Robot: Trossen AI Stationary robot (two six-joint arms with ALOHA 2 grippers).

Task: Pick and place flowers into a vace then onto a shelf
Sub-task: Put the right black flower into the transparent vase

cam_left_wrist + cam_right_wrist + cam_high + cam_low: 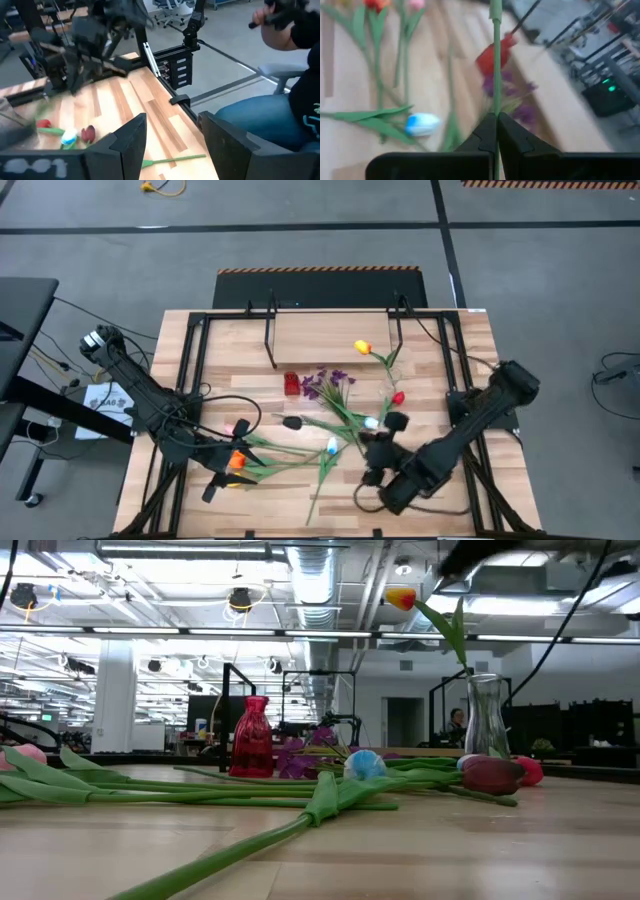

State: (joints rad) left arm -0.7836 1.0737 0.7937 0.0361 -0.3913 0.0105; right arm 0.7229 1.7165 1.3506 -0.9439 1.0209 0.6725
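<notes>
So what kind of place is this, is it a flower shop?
Probably not: it looks like a big robot lab or workshop. Bare silver ceiling ducts hang overhead, more black metal-framed workstations stand behind, and a striped orange-and-black floor marking edges the grey floor.

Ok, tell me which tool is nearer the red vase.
The right. The right tool, shut on a green stem, is just toward the table's front from the red vase. The left tool sits farther off near the front-left corner.

The number 001 can be read on the left tool
</notes>
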